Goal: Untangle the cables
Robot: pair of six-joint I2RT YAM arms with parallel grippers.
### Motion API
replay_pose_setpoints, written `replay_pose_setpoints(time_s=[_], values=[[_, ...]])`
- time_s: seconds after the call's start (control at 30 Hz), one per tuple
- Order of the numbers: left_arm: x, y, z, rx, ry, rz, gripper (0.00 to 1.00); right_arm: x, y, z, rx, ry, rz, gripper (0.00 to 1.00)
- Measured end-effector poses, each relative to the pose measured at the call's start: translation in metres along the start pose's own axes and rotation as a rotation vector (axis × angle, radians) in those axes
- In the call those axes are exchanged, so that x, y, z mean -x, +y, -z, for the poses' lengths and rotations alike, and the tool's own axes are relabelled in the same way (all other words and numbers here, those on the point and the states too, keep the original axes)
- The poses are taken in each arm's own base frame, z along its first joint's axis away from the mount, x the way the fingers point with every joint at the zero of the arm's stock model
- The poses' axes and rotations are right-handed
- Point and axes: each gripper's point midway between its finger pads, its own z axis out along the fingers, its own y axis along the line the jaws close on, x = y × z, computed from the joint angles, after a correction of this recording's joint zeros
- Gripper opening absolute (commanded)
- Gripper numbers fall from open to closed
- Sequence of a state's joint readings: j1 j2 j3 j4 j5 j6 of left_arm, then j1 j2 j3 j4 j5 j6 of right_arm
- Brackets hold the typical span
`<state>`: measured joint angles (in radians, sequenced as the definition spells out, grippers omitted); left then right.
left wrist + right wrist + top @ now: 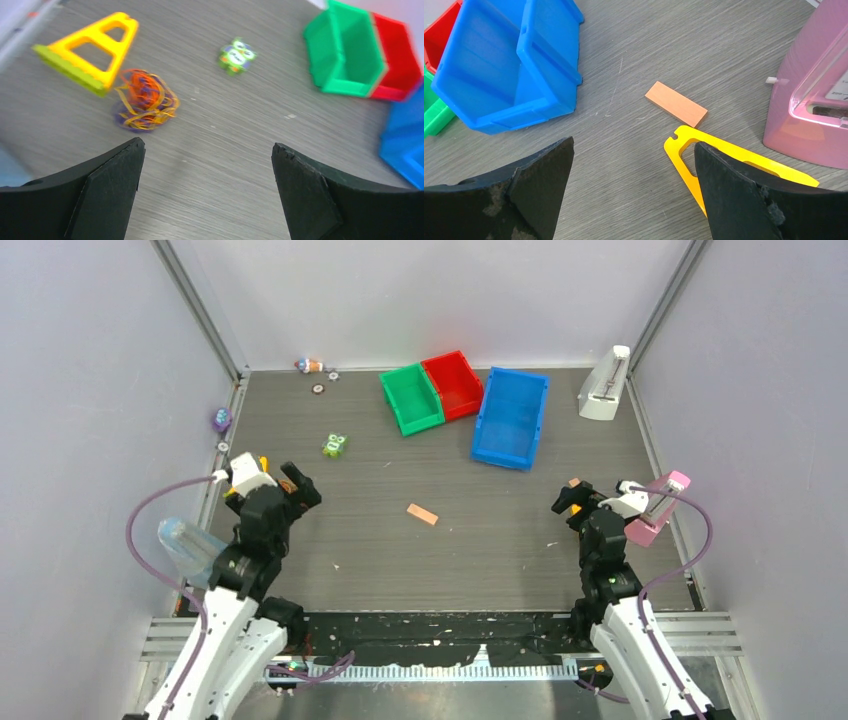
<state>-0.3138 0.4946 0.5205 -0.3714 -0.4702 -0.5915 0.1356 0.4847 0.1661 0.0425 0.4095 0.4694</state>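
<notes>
Across the dark grey, wood-grained counter (480, 550), walled by pale panels (90, 390) on three sides, the cables (145, 100) lay in one tangle of yellow, orange and purple loops at the left, just beside a yellow triangle frame (90, 50). The left claw (207, 146) hung short of the tangle, spread wide and empty. The right claw (634, 142) was likewise released, over bare counter near a tan block (676, 104). A green bin (411, 398), a red bin (453, 383) and a blue bin (511, 416) sat toward the back wall.
</notes>
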Motion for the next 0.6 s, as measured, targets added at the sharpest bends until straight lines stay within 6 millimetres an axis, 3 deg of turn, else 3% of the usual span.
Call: replay_pose_setpoints(time_s=[0.13, 0.3, 0.6], values=[[0.012, 0.021, -0.015, 0.2, 0.086, -0.014, 0.99, -0.003, -0.001, -0.001, -0.006, 0.011, 0.001, 0.95], [-0.019, 0.056, -0.031, 0.362, 0.215, -0.034, 0.9, -0.004, -0.001, -0.001, -0.007, 0.015, 0.002, 0.95], [-0.06, 0.085, -0.069, 0.495, 0.367, -0.043, 0.82, -0.006, -0.001, -0.001, -0.007, 0.022, 0.005, 0.95]])
